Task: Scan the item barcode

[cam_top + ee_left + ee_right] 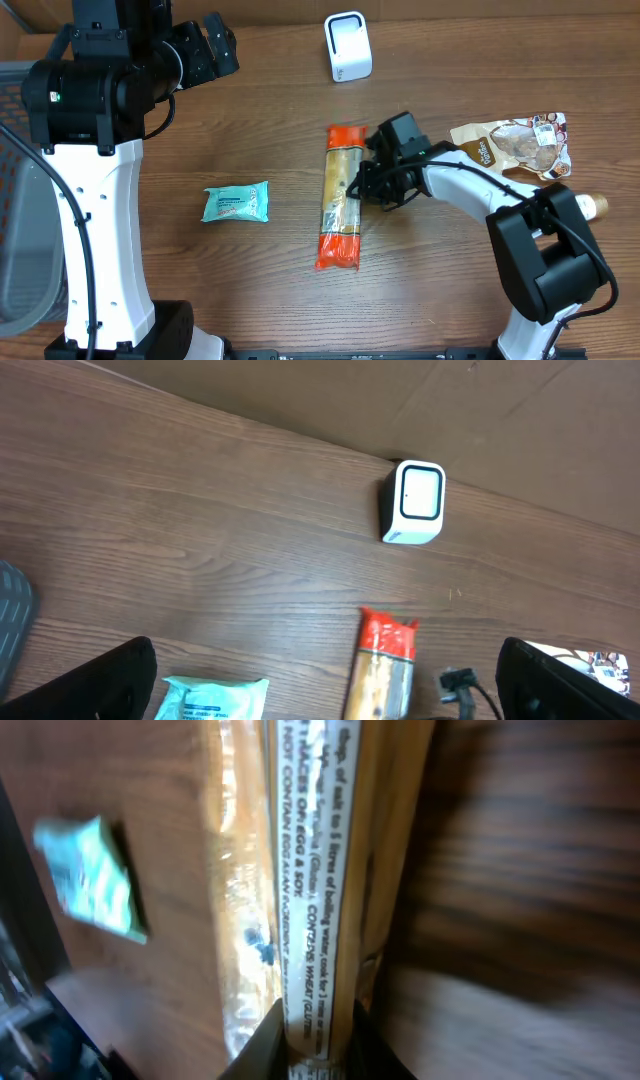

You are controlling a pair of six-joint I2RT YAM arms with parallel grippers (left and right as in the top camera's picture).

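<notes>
A long clear pasta packet [340, 205] with orange ends lies lengthwise in the middle of the wooden table. My right gripper [354, 190] reaches in from the right and is shut on the packet's right edge. In the right wrist view both dark fingers [262, 1045] pinch the packet's printed seam [320, 870], with my right gripper [318, 1025] closed around it. The white scanner [348, 47] stands upright at the back, also seen in the left wrist view [412, 502]. My left gripper [215, 45] hangs high at the back left, open and empty [322, 695].
A teal wipes packet [236, 202] lies left of the pasta. A tan snack bag [515, 145] and a bottle top [592, 205] sit at the right edge. A grey plastic basket [15, 200] stands on the table's left side.
</notes>
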